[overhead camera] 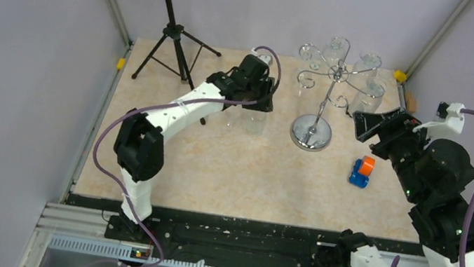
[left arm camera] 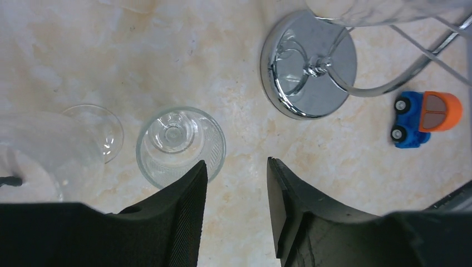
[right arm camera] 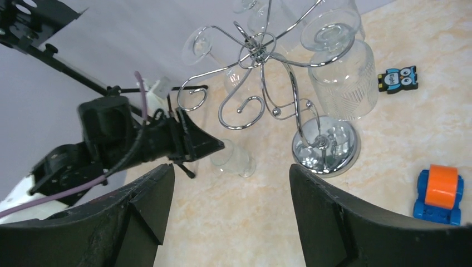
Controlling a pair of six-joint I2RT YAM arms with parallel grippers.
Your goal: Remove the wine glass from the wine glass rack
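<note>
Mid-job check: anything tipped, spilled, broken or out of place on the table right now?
Nothing looks tipped, spilled or broken. The glasses by the left gripper stand on the table, and the rack sits flat on its base. Only strays: a toy car beside the rack and a small owl figure.

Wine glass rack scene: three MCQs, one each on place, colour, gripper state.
1. The toy car sits: A) left of the wine glass rack B) right of it C) on its base
2. Its colours: A) blue and orange B) green C) red and white
3. The left gripper is: A) clamped on the rack B) open, empty C) shut, empty

B: the top view shows it right of the base. A: blue body, orange top. B: jaws apart, nothing between.
</note>
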